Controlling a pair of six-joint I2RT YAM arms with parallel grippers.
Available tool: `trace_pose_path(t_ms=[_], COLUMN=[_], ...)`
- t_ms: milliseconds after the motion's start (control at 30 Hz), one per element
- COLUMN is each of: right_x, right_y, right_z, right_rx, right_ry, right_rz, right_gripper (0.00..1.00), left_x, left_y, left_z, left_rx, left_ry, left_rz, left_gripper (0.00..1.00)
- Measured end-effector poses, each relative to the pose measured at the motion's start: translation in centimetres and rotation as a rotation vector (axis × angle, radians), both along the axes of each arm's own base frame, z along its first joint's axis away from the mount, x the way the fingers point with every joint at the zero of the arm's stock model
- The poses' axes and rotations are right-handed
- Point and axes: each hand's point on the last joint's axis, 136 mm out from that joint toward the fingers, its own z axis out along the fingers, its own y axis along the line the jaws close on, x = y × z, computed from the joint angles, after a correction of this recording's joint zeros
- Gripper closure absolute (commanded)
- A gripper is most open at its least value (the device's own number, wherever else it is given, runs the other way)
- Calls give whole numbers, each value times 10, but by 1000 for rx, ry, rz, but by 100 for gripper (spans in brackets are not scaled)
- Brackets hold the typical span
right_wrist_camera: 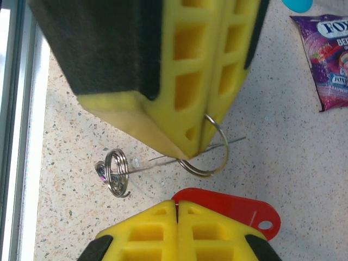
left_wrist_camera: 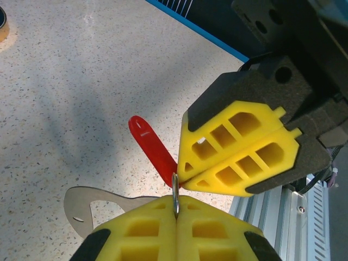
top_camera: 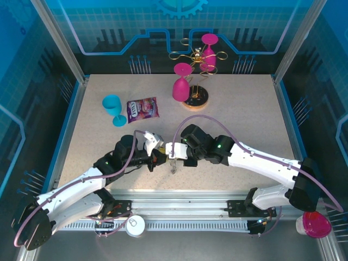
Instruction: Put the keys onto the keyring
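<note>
My left gripper is shut on a thin wire ring of the keyring, whose flat grey loop shows just beside the fingers. My right gripper is shut on the red-headed key, and the blade is hidden. Both grippers meet tip to tip well above the middle of the table, left gripper against right gripper. In the right wrist view the pinched wire ring hangs from the left gripper just above the key's red edge. More small rings are bunched to the left.
A purple snack packet and a tipped blue cup lie behind the left arm. The gold glass rack with pink glasses stands at the back centre. The aluminium rail runs along the near edge.
</note>
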Motion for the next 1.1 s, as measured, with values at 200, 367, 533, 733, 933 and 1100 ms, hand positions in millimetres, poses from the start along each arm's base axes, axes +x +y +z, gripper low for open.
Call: trace_pose_path(t_ms=[200,367,533,733,933,1100], right_x=[-12,-16,-13,-11,5,30], right_y=[11,15,14,14,0,-29], right_z=[3,10,39,56,41,15], right_rx=[1,9,97,174,192,147], right_ry=[-46,-92,-190,-237,-143,15], right_rz=[117,165,157,132,19,-170], right_gripper=[100,100,100,100,100,100], left_x=[0,0,0,0,-1,-2], left_y=[0,0,1,1,1,2], left_z=[0,-1,-6,-10,-7,2], left_rx=[0,4,16,25,20,1], left_ry=[1,4,19,30,24,-2], left_rz=[0,1,1,1,1,3], left_gripper=[100,100,100,100,100,100])
